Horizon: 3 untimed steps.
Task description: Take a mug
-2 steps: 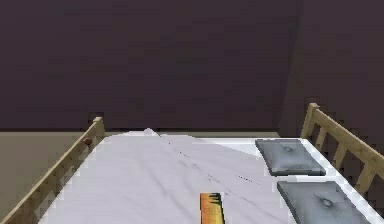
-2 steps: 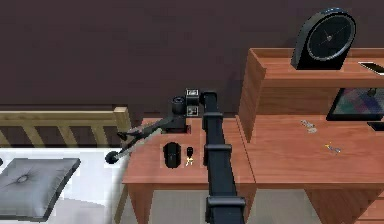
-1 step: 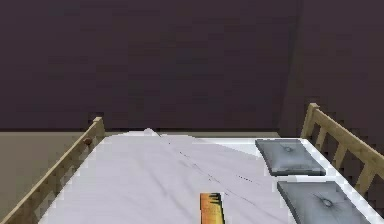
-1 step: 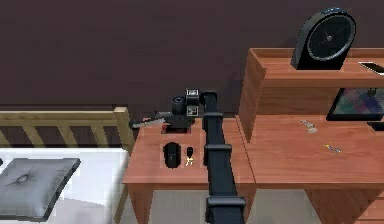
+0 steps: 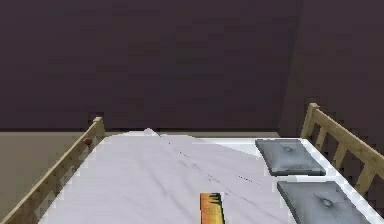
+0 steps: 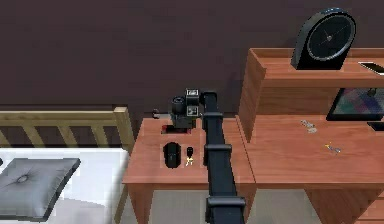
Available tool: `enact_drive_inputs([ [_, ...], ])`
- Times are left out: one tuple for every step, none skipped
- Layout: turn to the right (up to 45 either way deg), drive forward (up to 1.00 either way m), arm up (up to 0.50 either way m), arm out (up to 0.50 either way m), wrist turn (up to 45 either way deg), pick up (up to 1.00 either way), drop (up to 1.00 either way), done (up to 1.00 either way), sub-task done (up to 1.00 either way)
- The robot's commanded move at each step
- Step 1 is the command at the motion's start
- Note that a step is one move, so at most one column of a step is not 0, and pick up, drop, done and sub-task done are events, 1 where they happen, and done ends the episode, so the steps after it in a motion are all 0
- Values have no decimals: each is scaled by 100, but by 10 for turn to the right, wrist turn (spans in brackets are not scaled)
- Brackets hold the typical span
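A small dark cylinder-shaped thing (image 6: pixel 173 155), maybe a mug, stands on a reddish wooden nightstand (image 6: pixel 150 175), with a tiny dark item (image 6: pixel 190 160) right beside it. The dark arm (image 6: pixel 218 160) rises over the nightstand. My gripper (image 6: pixel 179 108) sits at its far end, near the nightstand's back edge by the dark wall. Its far end blends with the dark background, so I cannot tell whether it holds anything.
A wooden bed (image 5: pixel 60 170) with a white sheet holds two grey pillows (image 5: pixel 288 155) and an orange striped item (image 5: pixel 211 207). The bed's headboard (image 6: pixel 60 125) and a pillow (image 6: pixel 35 180) flank the nightstand. A desk (image 6: pixel 320 160) carries a dark screen (image 6: pixel 358 103), a round black device (image 6: pixel 325 40) and small bits.
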Motion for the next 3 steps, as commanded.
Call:
enact_drive_inputs([
  [0, 0, -30, 0, 0, 0, 0, 0, 0],
  [0, 0, 0, 0, 0, 100, 0, 0, 0],
  [0, 0, 10, 0, 0, 0, 0, 0, 0],
])
